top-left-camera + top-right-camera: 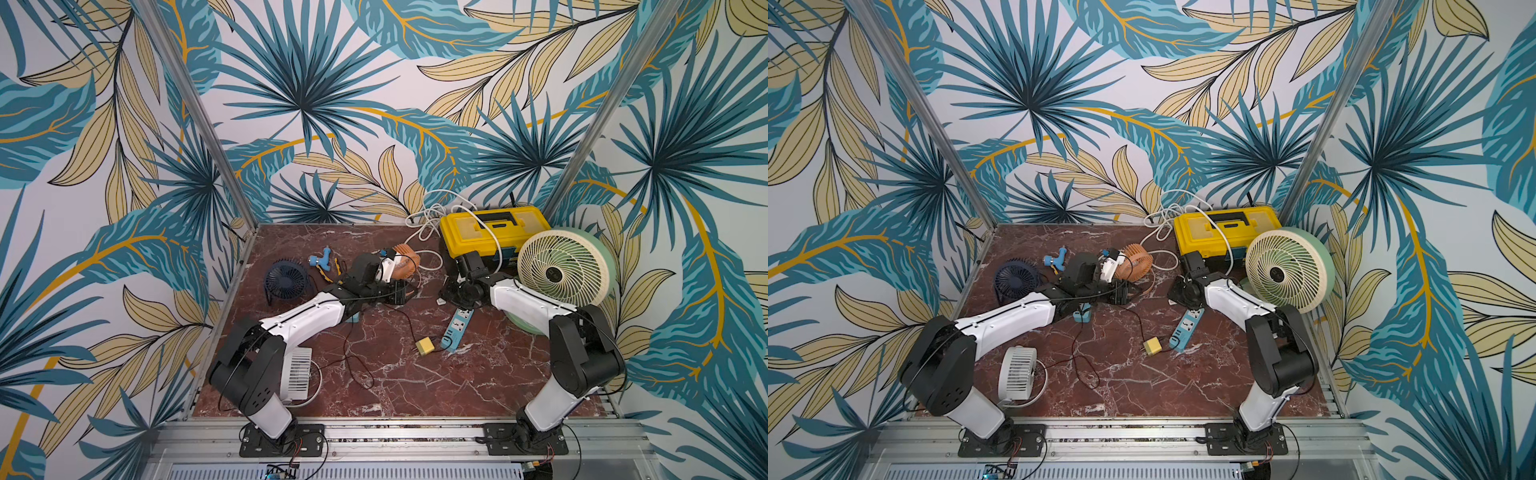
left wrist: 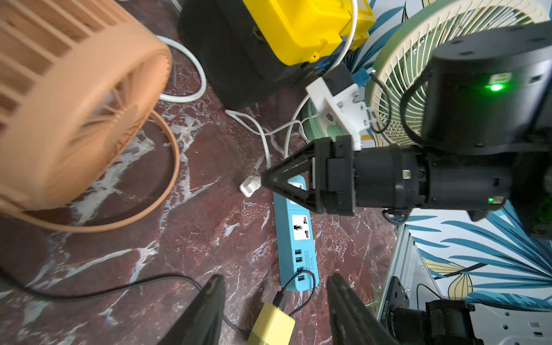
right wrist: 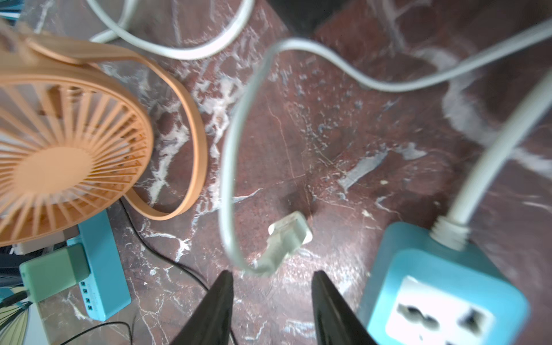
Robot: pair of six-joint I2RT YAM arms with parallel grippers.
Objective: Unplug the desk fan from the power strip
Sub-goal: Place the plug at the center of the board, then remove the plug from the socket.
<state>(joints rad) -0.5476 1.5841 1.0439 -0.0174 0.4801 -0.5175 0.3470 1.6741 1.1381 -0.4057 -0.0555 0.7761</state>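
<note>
My right gripper (image 3: 272, 301) stands open, empty. The white plug (image 3: 287, 236) lies unplugged at my twelve o'clock, the power strip (image 3: 418, 268) at two

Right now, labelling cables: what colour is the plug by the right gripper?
Plug: white, right wrist view.

- Worktop (image 2: 209, 239): red marble, white-veined.
- Blue power strip (image 2: 295, 239): lies flat. The one fully visible socket is empty, and USB ports sit at one end.
- White plug (image 2: 249, 186): loose on the worktop just beside the strip's other end, with its white cable attached.
- Right tool (image 2: 264, 180): black, with its tip at the plug. Contact cannot be told.
- Left tool (image 2: 276, 279): jaws apart, nothing between them.
- Yellow charger (image 2: 270, 325): black cable attached, near the USB end.
- Orange fan (image 2: 74, 104), yellow toolbox (image 2: 298, 27), green-cream fan (image 2: 400, 59).
</note>
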